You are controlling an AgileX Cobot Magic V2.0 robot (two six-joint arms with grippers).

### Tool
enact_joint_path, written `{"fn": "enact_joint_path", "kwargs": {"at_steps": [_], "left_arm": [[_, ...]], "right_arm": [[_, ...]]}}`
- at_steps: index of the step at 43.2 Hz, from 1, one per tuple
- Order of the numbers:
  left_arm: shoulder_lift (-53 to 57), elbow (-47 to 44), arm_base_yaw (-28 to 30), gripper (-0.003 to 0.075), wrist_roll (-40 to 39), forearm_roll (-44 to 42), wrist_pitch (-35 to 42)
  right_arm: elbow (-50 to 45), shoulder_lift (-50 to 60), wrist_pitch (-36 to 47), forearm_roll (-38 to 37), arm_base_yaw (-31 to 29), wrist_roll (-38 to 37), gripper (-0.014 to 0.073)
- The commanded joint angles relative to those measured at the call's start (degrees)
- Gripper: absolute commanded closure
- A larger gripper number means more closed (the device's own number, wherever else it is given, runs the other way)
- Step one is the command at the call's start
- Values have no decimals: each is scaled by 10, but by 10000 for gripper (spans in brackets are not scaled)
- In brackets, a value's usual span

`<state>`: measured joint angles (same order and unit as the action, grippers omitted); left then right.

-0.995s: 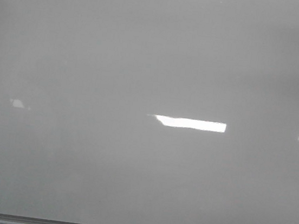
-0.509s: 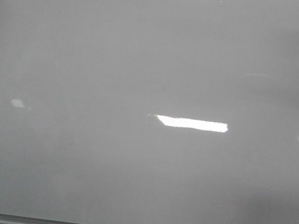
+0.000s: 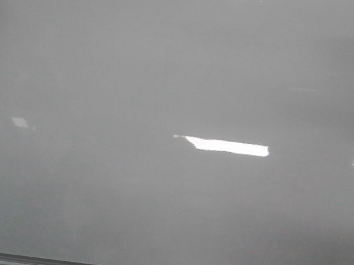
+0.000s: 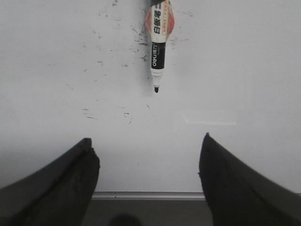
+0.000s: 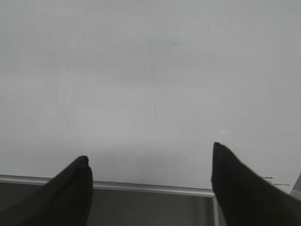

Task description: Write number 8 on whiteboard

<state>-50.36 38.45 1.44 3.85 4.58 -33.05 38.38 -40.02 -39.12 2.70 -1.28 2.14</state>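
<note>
The marker (image 4: pixel 158 44) lies uncapped on the whiteboard (image 4: pixel 244 70), ahead of the left gripper (image 4: pixel 148 162), whose fingers stand apart and empty, ready to take it; the right gripper (image 5: pixel 150 169) is likewise spread; no number 8 appears on the board

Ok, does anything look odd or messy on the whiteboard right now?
Slightly. Small black smudges and flecks dot the glossy white whiteboard near the uncapped black-tipped white marker, like leftover ink. No number 8 is visible, and both grippers are open and empty.
</note>
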Motion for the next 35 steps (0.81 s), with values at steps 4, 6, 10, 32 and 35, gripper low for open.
{"fn": "enact_joint_path", "kwargs": {"at_steps": [4, 6, 10, 32, 35], "left_arm": [[-76, 61, -5, 249, 0, 17, 56], [-100, 70, -5, 249, 0, 18, 63], [-138, 89, -7, 249, 0, 18, 69], [-289, 110, -25, 249, 0, 15, 218], [-299, 110, -25, 249, 0, 15, 231]], "right_arm": [[18, -1, 33, -4, -2, 7, 40], [18, -1, 33, -4, -2, 7, 40], [18, -1, 33, -4, -2, 7, 40], [18, -1, 33, -4, -2, 7, 40], [18, -1, 33, -4, -2, 7, 40]]}}
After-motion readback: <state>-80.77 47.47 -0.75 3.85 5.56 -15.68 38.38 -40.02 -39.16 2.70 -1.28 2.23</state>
